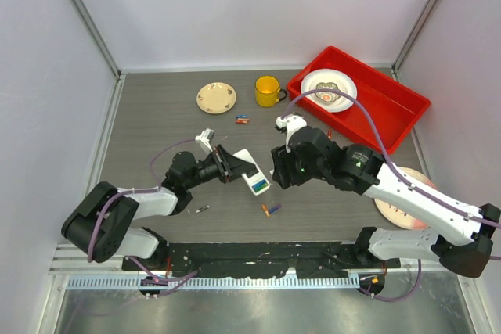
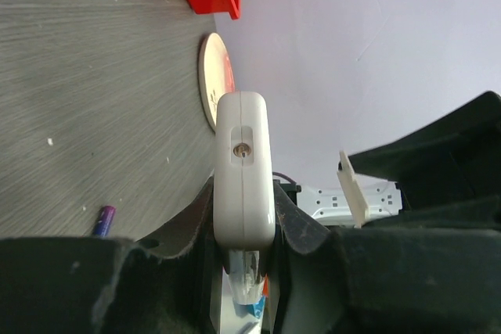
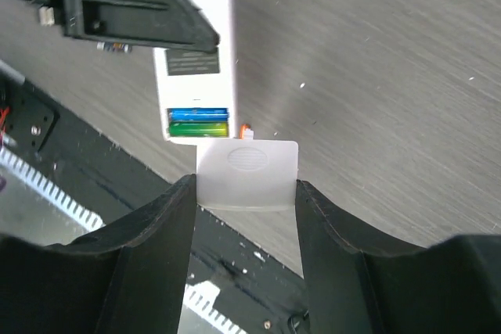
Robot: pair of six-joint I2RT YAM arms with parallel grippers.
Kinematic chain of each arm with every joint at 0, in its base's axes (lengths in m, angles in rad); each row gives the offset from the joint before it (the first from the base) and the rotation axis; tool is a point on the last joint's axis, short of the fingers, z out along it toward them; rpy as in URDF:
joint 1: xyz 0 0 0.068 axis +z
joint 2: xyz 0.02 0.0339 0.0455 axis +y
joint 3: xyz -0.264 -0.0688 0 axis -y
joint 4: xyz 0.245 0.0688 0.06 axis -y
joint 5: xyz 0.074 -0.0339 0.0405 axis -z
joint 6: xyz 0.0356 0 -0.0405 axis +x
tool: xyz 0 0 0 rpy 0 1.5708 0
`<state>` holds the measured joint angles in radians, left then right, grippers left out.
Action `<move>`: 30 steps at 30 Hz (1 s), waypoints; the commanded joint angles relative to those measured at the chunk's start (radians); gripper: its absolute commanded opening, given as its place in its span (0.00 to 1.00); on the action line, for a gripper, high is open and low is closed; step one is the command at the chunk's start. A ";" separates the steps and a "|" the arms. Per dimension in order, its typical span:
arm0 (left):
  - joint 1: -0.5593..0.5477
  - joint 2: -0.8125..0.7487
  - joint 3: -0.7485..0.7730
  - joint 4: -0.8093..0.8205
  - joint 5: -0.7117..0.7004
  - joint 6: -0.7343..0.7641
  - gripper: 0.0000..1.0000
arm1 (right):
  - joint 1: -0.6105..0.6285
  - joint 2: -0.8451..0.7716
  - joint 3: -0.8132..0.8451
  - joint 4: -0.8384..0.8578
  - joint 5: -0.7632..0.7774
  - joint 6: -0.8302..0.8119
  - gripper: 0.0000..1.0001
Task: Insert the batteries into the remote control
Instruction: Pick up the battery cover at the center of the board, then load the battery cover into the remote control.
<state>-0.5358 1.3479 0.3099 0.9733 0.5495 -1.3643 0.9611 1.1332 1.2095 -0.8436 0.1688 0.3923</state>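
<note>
At centre frame, the left gripper [image 1: 233, 164] is clamped on the remote control [image 1: 254, 174]. The right gripper [image 3: 245, 193] grips a white cover [image 3: 246, 166] just below two seated batteries [image 3: 198, 121].

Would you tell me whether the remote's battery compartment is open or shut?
Open: two batteries, blue and green, lie exposed in the remote, and the right tool holds the cover at its end.
</note>
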 commanded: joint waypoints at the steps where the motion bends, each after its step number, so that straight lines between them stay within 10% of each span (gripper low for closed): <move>1: -0.056 0.052 0.041 0.183 -0.037 -0.030 0.00 | 0.044 0.031 0.074 -0.137 -0.054 -0.030 0.34; 30: -0.118 0.204 0.012 0.337 -0.106 -0.081 0.00 | 0.096 0.307 0.245 -0.319 -0.098 -0.116 0.24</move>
<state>-0.6441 1.5814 0.3229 1.2663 0.4706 -1.4796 1.0481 1.4254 1.4006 -1.1358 0.0555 0.3111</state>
